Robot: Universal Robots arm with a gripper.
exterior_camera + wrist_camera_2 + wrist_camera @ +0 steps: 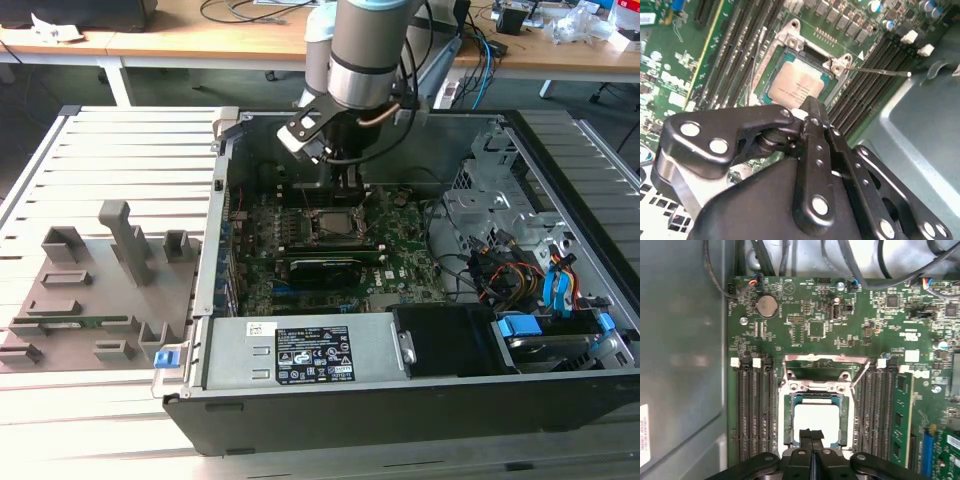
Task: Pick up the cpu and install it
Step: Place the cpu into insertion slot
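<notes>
Fingers [806, 441] together, nothing between them; tips hang over the cpu [819, 416], at the edge nearest the wrist. The cpu lies flat in the socket [788, 422], silvery top up. The load frame [823, 365] is swung open beyond the tips and the lever [885, 72] stands free to one side, so the chip looks placed but not clamped.

Risks, as judged:
- Any downward push from the shut tips on a cpu that is not fully seated could bend the socket pins or tilt the chip.
- A sideways drag of the tips across the top could shift the cpu in the socket, or scratch it.
- With the frame open, nothing holds the chip; a knock from the arm would be enough to unseat it.
- The lever and the memory slots [753, 410] lie close beside the fingers and could be caught by the linkage.

Hard to make out:
- Whether the tips touch the cpu or hover just above: cannot tell.
- The cpu's near edge is covered by the fingers in the first wrist view.
- Corner marks and notches are not readable, so orientation is unconfirmed.
- The pins are hidden under the chip.
</notes>
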